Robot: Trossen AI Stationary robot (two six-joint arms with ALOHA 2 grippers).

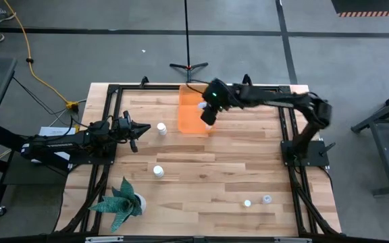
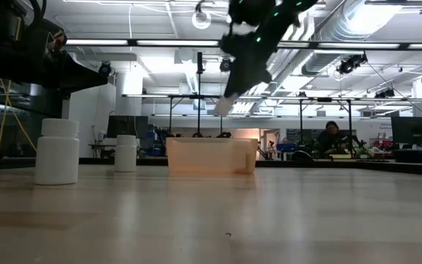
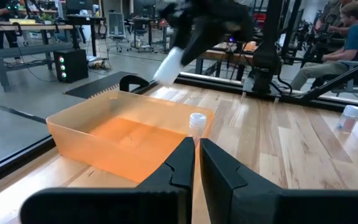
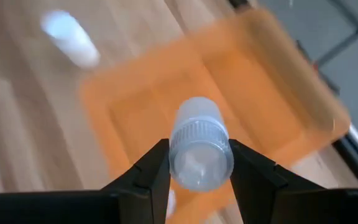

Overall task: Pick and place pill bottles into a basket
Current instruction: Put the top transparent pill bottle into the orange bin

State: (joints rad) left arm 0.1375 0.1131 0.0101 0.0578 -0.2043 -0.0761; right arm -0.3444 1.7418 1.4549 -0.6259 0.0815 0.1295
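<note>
We see a pale wood-plank table point(image 1: 201, 182) w/ a black frame, on a grey concrete floor point(image 1: 113, 47). A yellow cable point(image 1: 36, 71) runs over the floor at the far left.

The right gripper point(image 1: 209, 113) hangs above the orange basket point(image 1: 193, 125), which sits at the table's far edge near the middle. Its fingers are clamped on a white pill bottle point(image 4: 201, 149), cap toward the wrist cam, the basket's floor spread below it. The low view shows the bottle tilted, well above the basket rim.

The left gripper point(image 1: 139, 128) sits at the table's left side, fingers nearly together and holding nothing. A bottle point(image 1: 161, 128) stands just beside it, between it and the basket.

Another bottle point(image 1: 158, 171) stands nearer the table's middle; approx. two more point(image 1: 247, 202) lie toward the near right, though they're small and hard to make out. A green spiky plant point(image 1: 121, 201) occupies the near left corner.

Beyond the table: a workshop w/ ceiling ducts and desks, and a seated person point(image 2: 331, 139).
</note>
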